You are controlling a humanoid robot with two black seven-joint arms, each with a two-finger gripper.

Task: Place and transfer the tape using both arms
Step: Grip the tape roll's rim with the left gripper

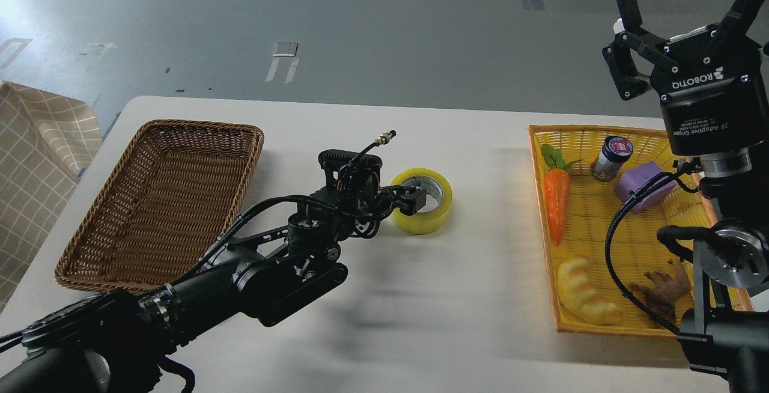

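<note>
The tape (423, 201) lies flat on the white table (456, 297), core hole up, between the brown basket (162, 201) and the yellow tray (607, 225). It looks light and stiff, with a smooth, probably slippery outer face, so the ring wall, one finger in the core and one outside, seems the safest hold. The left gripper (414, 196) is at the near-left wall, one finger reaching into the core; whether it is clamped I cannot tell. The right gripper (685, 5) hangs high above the tray, fingers spread wide and empty. In the tray lie a carrot (557, 201), jar (611, 157), purple block (643, 185) and croissant (586, 292).
</note>
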